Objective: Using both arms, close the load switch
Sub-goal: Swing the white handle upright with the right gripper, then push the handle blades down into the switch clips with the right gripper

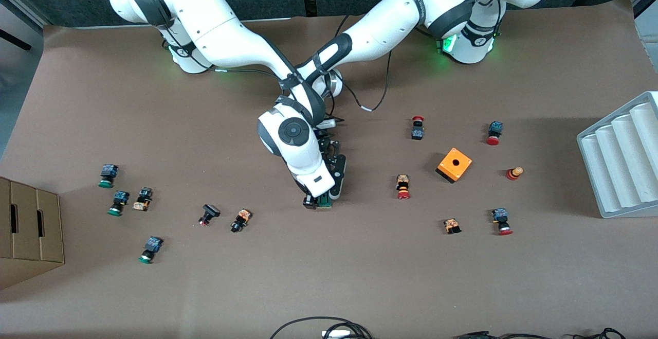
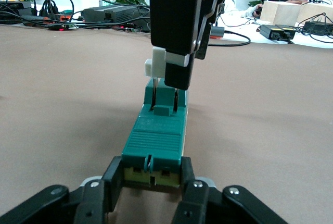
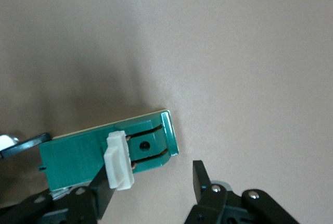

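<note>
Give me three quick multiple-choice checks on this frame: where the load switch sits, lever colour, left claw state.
1. The load switch lies:
A. at the left arm's end of the table
B. mid-table
C. at the right arm's end

2. Its lever is:
A. red
B. white
C. orange

3. The left claw is:
A. open above the switch
B. parked off the table
C. shut on the switch's end

Answers:
1 B: the front view shows it about midway between both ends.
2 B: the piece at the open right claw is white.
3 C: it clamps both sides of the green body.
</note>
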Controlling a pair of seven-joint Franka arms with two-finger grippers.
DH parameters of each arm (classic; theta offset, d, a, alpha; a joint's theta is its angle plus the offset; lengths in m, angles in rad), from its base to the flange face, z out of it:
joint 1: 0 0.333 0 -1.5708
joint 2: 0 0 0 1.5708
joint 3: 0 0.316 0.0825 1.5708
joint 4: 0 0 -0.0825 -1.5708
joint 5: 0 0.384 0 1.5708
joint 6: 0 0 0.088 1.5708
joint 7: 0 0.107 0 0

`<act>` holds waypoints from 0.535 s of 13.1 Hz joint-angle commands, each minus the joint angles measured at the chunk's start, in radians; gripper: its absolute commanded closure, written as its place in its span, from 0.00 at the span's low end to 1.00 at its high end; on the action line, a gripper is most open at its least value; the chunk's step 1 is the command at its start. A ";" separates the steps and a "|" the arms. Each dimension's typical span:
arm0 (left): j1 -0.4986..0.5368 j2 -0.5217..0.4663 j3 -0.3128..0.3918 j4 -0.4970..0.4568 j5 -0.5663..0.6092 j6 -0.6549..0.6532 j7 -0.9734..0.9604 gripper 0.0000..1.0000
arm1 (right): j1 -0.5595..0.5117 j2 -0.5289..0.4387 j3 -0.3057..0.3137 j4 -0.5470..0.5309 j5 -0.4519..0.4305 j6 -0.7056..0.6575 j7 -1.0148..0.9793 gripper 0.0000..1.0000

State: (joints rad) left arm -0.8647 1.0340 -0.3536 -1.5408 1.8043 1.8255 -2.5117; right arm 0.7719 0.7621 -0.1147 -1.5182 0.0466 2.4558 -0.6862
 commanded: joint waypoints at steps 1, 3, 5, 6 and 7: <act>-0.010 -0.002 0.005 0.007 -0.005 -0.003 -0.015 0.72 | -0.005 -0.001 0.003 0.015 -0.001 0.040 0.008 0.33; -0.010 -0.002 0.005 0.007 -0.005 -0.003 -0.015 0.72 | -0.005 -0.001 0.003 0.015 0.048 0.069 0.008 0.34; -0.010 -0.002 0.005 0.007 -0.005 -0.003 -0.015 0.72 | -0.003 0.000 0.003 0.015 0.058 0.080 0.008 0.34; -0.010 -0.002 0.005 0.007 -0.005 -0.003 -0.015 0.72 | -0.003 0.000 0.003 0.015 0.058 0.080 0.008 0.34; -0.010 -0.002 0.005 0.007 -0.005 -0.003 -0.015 0.72 | -0.005 0.000 0.003 0.015 0.058 0.080 0.007 0.34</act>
State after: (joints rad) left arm -0.8647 1.0340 -0.3536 -1.5408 1.8043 1.8255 -2.5120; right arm 0.7720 0.7605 -0.1119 -1.5163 0.0877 2.5063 -0.6827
